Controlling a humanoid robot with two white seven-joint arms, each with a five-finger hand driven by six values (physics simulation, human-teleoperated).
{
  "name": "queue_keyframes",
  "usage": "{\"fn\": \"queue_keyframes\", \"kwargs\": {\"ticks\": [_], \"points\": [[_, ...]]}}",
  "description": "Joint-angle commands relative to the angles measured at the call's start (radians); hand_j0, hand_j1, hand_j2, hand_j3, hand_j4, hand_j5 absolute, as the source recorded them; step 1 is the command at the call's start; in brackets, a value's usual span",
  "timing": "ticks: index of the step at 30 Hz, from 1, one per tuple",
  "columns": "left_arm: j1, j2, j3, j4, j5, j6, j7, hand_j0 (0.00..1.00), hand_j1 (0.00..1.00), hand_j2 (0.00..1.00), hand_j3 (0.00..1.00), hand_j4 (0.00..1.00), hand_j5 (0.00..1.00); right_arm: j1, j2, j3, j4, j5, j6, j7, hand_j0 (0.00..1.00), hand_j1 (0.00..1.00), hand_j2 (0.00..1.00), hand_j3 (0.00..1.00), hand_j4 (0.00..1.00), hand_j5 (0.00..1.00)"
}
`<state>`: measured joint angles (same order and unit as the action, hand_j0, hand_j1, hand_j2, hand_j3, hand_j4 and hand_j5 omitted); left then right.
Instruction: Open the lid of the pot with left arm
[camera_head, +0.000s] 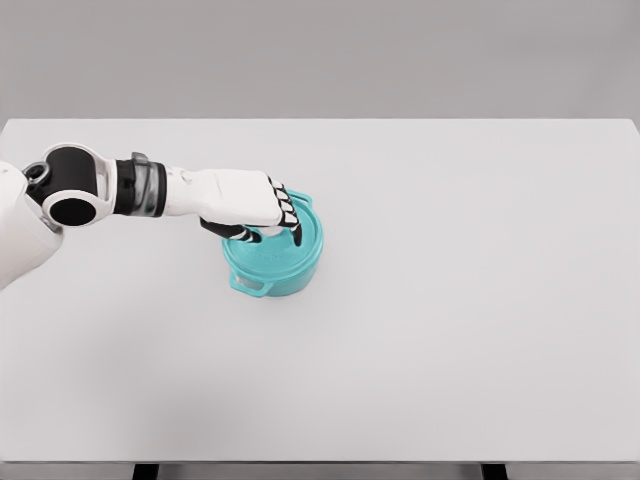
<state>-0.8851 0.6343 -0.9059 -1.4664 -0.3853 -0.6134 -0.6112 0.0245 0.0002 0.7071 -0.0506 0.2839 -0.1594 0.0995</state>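
Now I see the left hand (262, 205) over the pot (275, 258) on the table (450, 300) — its fingers (290, 215) curl down onto the lid (300, 238), right under the palm; a real grip I cannot confirm.

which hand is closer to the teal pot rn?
Left. The left hand is over the pot, fingers curled down onto its lid. The right hand isn't in view.
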Motion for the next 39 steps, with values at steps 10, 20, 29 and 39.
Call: {"fn": "queue_keyframes", "kwargs": {"ticks": [10, 20, 29, 39], "points": [[-0.005, 0.001, 0.002, 0.000, 0.003, 0.003, 0.000, 0.48, 0.48, 0.48, 0.48, 0.48, 0.48, 0.000, 0.000, 0.000, 0.000, 0.000, 0.000, 0.000, 1.00, 1.00, 1.00, 1.00, 1.00, 1.00], [-0.041, 0.160, 0.024, -0.020, 0.006, 0.003, 0.000, 0.48, 0.48, 0.48, 0.48, 0.48, 0.48, 0.002, 0.000, 0.000, 0.000, 0.000, 0.000, 0.000, 1.00, 1.00, 1.00, 1.00, 1.00, 1.00], [-0.028, 0.329, 0.042, -0.026, 0.002, 0.003, 0.000, 0.53, 0.53, 0.53, 0.53, 0.53, 0.53, 0.002, 0.000, 0.000, 0.000, 0.000, 0.000, 0.000, 1.00, 1.00, 1.00, 1.00, 1.00, 1.00], [-0.012, 0.329, 0.038, 0.007, 0.016, 0.003, 0.000, 1.00, 1.00, 1.00, 1.00, 1.00, 1.00, 0.002, 0.000, 0.000, 0.000, 0.000, 0.000, 0.000, 1.00, 1.00, 1.00, 1.00, 1.00, 1.00]]}}
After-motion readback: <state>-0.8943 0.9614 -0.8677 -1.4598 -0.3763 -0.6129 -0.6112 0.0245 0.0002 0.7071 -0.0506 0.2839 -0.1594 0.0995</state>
